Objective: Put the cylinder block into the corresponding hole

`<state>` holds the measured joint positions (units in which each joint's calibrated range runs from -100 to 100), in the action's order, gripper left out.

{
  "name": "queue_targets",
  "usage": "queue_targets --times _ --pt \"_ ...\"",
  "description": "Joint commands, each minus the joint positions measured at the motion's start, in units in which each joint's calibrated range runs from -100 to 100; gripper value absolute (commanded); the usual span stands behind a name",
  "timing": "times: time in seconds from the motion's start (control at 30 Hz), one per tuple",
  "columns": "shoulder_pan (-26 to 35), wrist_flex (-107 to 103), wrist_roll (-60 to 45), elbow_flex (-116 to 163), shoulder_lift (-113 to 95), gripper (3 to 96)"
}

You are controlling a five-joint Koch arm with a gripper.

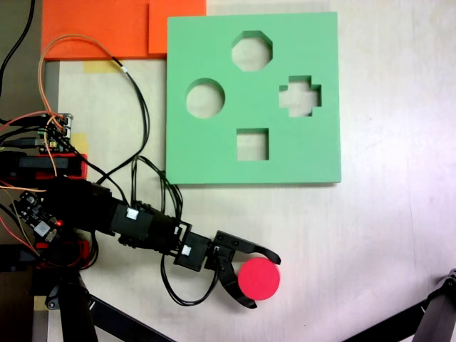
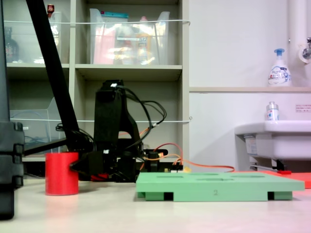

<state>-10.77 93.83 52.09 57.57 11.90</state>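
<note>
1 cylinder block point(image 1: 258, 278), likely light, soft foam, is standing on the counter point(image 1: 385, 235) between the spread jaws of the gripper point(image 1: 265, 279), unclamped; its curved sides are offering the hold.

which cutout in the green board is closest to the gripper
The square cutout, lowest on the green board in the first exterior view. The circle, octagon and cross sit farther from the gripper.

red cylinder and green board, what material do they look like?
Both look like foam, though the look alone can't confirm it. The red cylinder has a matte, glare-free top and soft edges. The green board is a thick matte slab with clean cutouts, including the round hole. The hand has its jaws either side of the cylinder.
</note>
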Motion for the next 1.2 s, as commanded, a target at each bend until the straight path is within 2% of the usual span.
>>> queue_targets --times 0.03,0.1,0.3,0.53,0.87,1.2 --pt "0.5 6.2 0.3 -0.2 -5.3 38.3" --pt "1.3 6.2 0.4 1.1 -13.4 38.1" --pt "4.9 -18.8 0.5 4.5 -53.9 38.1" --pt "14.1 -35.0 0.8 5.9 -82.4 38.3" --pt "29.4 -39.2 0.7 15.6 -89.1 38.3" --pt "35.8 -34.3 0.0 14.9 -72.2 38.8"
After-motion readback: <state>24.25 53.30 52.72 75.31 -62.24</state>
